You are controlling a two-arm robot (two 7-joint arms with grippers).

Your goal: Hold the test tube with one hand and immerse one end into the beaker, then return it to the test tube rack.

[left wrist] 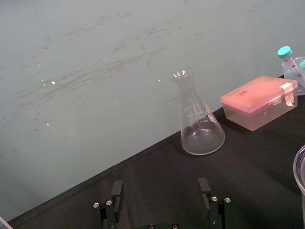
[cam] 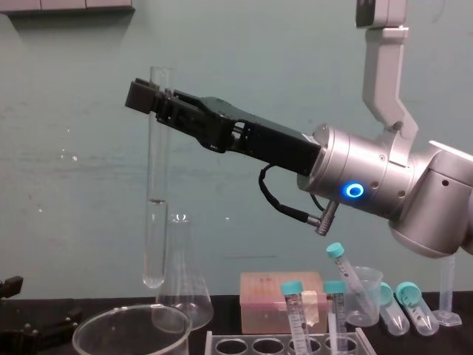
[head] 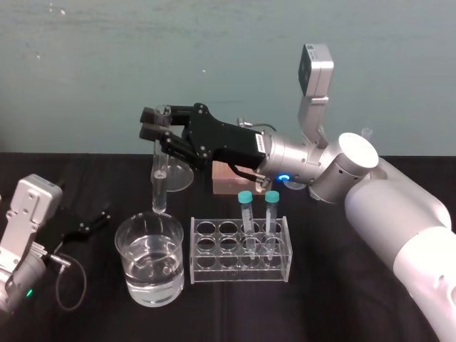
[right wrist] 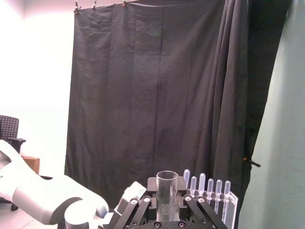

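**Above the beaker, the tube hangs dry of the water**

Over the black worktop (head: 320,303), the right tool (head: 149,122) reaches out from its silver arm. Its two black fingers are closed tight on the top end of the long, slim, clear glass test tube (head: 161,167). The test tube stands straight up and down.

From the chest view, the round bottom of the test tube (cam: 154,222) is a little above the rim of the wide, round, clear glass beaker (cam: 133,325). It does not touch the water. From the head view, the beaker (head: 153,281) has water in it and the tube's bottom end sits over its back rim.

So the tube is out of the clear plastic test tube rack (head: 214,272) and is held by one tool. That part looks done. I cannot tell from these pictures if the end has been dipped. Right now it is out of the water. Putting it back in the rack is not done yet. The rack has many free holes beside two short teal-capped tubes (head: 246,217).

The left tool (left wrist: 159,191) rests low on the worktop, off to the left of the beaker. Its fingers are wide apart and hold nothing.
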